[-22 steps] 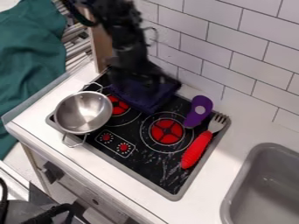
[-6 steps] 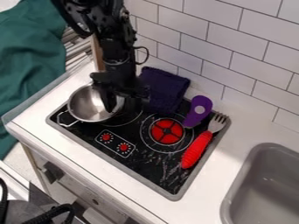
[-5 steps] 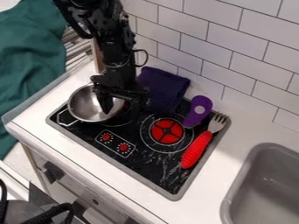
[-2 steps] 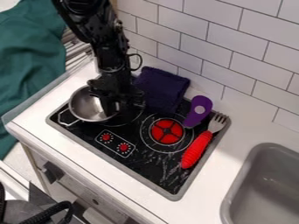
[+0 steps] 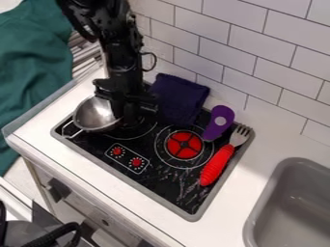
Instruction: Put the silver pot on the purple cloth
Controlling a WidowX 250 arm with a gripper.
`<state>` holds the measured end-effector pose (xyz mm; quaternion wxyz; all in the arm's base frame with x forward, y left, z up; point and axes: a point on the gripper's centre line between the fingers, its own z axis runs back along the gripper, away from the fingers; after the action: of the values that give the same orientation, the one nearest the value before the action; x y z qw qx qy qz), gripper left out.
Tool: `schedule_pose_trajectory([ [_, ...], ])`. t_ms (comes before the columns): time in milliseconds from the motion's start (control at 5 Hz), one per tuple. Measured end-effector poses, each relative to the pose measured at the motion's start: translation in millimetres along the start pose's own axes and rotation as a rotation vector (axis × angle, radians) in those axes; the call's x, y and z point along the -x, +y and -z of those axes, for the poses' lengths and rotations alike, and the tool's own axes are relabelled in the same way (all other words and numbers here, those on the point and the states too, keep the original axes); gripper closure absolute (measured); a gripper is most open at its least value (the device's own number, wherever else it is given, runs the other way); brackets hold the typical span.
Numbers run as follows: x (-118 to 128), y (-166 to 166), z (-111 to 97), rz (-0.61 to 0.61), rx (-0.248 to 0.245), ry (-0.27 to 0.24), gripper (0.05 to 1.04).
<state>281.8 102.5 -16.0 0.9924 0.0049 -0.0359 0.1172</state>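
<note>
Gripper (image 5: 126,115) at the right side of the pot, low over the far left part of the stove; whether it is clamped on the rim or merely against it, I cannot tell. That side makes sense as a place to take hold, since the wall is thin there and the cloth lies just beyond to the right, so the carry should be short.

On the table (image 5: 277,137), the black toy stove (image 5: 169,176) carries nearly everything. The purple cloth (image 5: 184,96) lies at its far edge, close to the tiled wall, spread enough to serve as a landing spot. The silver pot (image 5: 92,115) is at the far left, tilted, still off the cloth; a firm hold looks needed before any lift, or it may slip. The red-handled fork (image 5: 217,165) and purple utensil (image 5: 221,118) lie to the right, out of the likely path.

Compared with the earliest frame, the cloth is farther right and farther back. The pot has shifted farther back too, and since the last frame it has tipped and slid slightly left, beside the gripper.
</note>
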Motion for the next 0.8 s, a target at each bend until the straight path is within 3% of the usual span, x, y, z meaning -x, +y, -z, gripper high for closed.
schedule_pose_trajectory([
  [200, -5, -4, -23, -0.019, -0.024, -0.075, 1.026],
  [600, -46, -39, -52, 0.088, -0.064, -0.170, 1.029],
  [800, -61, -55, -47, 0.141, -0.074, -0.159, 1.029],
])
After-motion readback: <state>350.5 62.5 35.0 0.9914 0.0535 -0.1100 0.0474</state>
